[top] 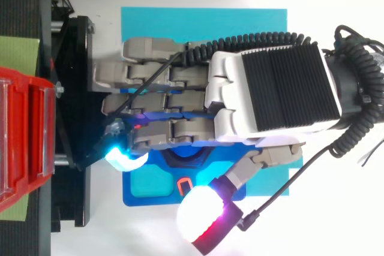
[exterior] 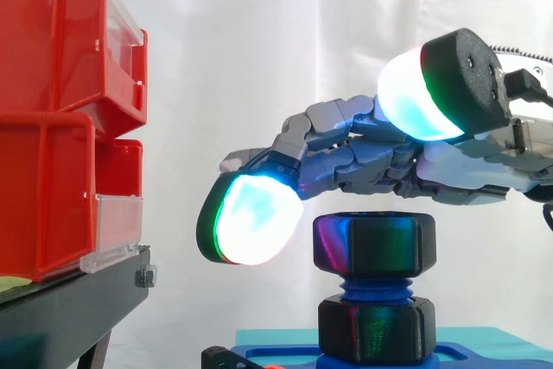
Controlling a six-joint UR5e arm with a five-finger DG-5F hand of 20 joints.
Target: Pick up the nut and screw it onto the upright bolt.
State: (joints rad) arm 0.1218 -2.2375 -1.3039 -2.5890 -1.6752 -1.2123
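Note:
A dark, iridescent hex nut (exterior: 373, 244) sits on top of the upright blue threaded bolt (exterior: 373, 287). A second dark hex piece (exterior: 376, 327) sits at the bolt's foot, on the blue base (top: 144, 184). My hand (exterior: 363, 162) reaches in from the right and hovers just above the nut, with a thin gap between them. Its fingers are stretched out nearly straight to the left and hold nothing. One glowing cyan fingertip (exterior: 255, 218) hangs left of the nut, and the thumb pad (exterior: 423, 97) is raised at the upper right. In the top view the hand (top: 273, 91) partly hides the nut and bolt.
Stacked red bins (exterior: 52, 118) stand on a black stand (exterior: 69, 308) at the left, close to the fingertips. A cyan mat (top: 180, 22) lies under the blue base. A white curtain hangs behind.

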